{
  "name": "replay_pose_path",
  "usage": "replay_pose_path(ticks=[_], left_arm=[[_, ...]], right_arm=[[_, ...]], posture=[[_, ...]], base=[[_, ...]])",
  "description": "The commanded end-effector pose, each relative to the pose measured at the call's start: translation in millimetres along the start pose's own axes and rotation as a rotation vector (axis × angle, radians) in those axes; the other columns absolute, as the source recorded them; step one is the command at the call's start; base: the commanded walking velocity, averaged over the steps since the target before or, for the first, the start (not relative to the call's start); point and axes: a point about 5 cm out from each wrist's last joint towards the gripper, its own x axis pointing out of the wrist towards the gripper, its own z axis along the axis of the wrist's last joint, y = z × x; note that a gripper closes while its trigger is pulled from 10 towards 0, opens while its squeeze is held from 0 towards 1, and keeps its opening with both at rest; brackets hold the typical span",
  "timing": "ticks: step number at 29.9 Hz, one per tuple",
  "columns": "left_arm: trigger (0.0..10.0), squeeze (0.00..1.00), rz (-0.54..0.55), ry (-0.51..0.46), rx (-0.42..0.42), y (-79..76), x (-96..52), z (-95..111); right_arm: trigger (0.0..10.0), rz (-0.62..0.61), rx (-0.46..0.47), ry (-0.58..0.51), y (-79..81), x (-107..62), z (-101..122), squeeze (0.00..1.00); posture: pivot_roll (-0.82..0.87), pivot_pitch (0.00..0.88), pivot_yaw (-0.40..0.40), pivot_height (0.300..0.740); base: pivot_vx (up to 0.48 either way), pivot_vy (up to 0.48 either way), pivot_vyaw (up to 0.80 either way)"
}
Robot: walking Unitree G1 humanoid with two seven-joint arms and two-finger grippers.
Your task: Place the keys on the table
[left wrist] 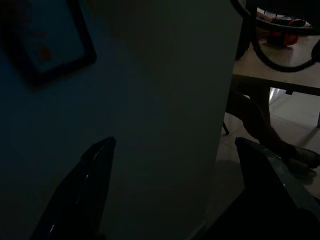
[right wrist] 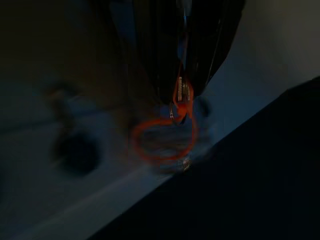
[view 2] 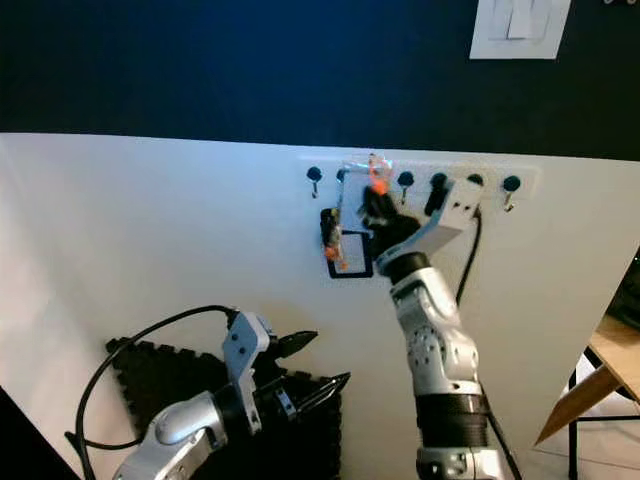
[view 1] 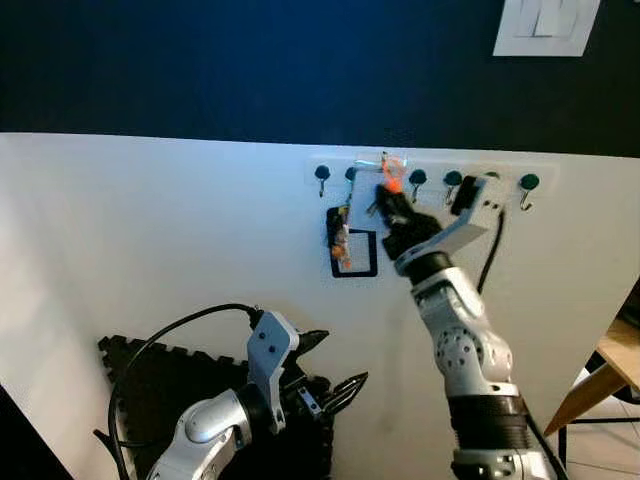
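Two tones on the wall [view 1: 150,250]: dark blue across the top of the frame, white below. Low at left, a black foam mat [view 1: 160,385] leaning against the white part. At the right edge, low down, a wooden table [view 1: 612,370] corner. In the upper right, a white switch plate [view 1: 545,25] on the blue band.

Just under the colour line, right of centre, a white hook rail [view 1: 430,178] with a row of dark round knobs. Hanging below its left end, a small black frame [view 1: 355,255] with a bit of orange beside it.

Rising from the bottom right of the frame, the right arm, reaching up to the rail. Right gripper [view 1: 392,200] at the rail's middle, fingers pinched together on the orange loop of the keys [view 1: 390,172], still up at the hook. In the right wrist view, blurred and dark, the orange loop [right wrist: 167,137] trailing from between the closed black fingertips [right wrist: 200,60], with a metal bit at the pinch.

Bottom left, the left arm held low in front of the mat, cable looping off it. Left gripper [view 1: 335,385] with fingers spread apart, holding nothing. In the dim left wrist view, both fingers [left wrist: 85,190] wide apart before the wall, table and floor off to one side.
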Motion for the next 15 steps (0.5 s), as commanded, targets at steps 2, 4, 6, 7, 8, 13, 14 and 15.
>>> replay_pose_path(ticks=[2, 4, 6, 7, 8, 13, 14, 15], left_arm=[[10.0, 0.00, -0.007, 0.025, 0.010, -1.2, -2.4, -2.3], [10.0, 0.00, -0.006, 0.024, 0.010, -1.3, -2.3, -2.3], [10.0, 0.00, -0.004, 0.024, 0.009, -1.4, -2.4, -2.2], [10.0, 0.00, -0.004, 0.024, 0.009, -1.4, -2.4, -2.2], [10.0, 0.00, -0.003, 0.024, 0.009, -1.3, -2.5, -2.2], [10.0, 0.00, -0.002, 0.025, 0.010, -1.5, -3.0, -2.5], [10.0, 0.00, -0.003, 0.026, 0.009, -1.6, -3.1, -2.6], [10.0, 0.00, -0.004, 0.026, 0.009, -1.7, -3.1, -2.6]], right_arm=[[1.1, 0.088, 0.010, 0.015, 15.4, 0.5, -3.7, 0.00], [1.5, 0.121, 0.022, -0.004, 20.3, -1.6, -3.0, 0.00], [1.4, 0.144, 0.036, -0.040, 23.3, -3.1, 0.2, 0.00], [1.4, 0.144, 0.036, -0.040, 23.3, -3.1, 0.2, 0.00], [2.2, 0.152, 0.033, -0.062, 23.9, -4.2, 2.6, 0.00], [3.0, 0.127, -0.019, -0.070, 16.7, -12.1, 1.8, 0.00], [3.9, 0.098, -0.048, -0.041, 11.6, -14.8, -3.0, 0.00], [3.9, 0.079, -0.068, -0.022, 8.2, -16.6, -6.2, 0.00]], posture=[[0.06, 0.052, 0.027, 0.740], [0.06, 0.053, 0.027, 0.740], [0.06, 0.054, 0.025, 0.740], [0.06, 0.054, 0.025, 0.740], [0.06, 0.053, 0.025, 0.740], [0.06, 0.053, 0.025, 0.740], [0.06, 0.052, 0.026, 0.740], [0.06, 0.052, 0.026, 0.740]], base=[[0.000, 0.000, 0.00], [0.000, 0.000, 0.00], [0.000, 0.000, 0.00], [0.000, 0.000, 0.00], [0.000, 0.000, 0.00], [0.000, 0.000, 0.00], [0.000, 0.000, 0.00], [0.000, 0.000, 0.00]])
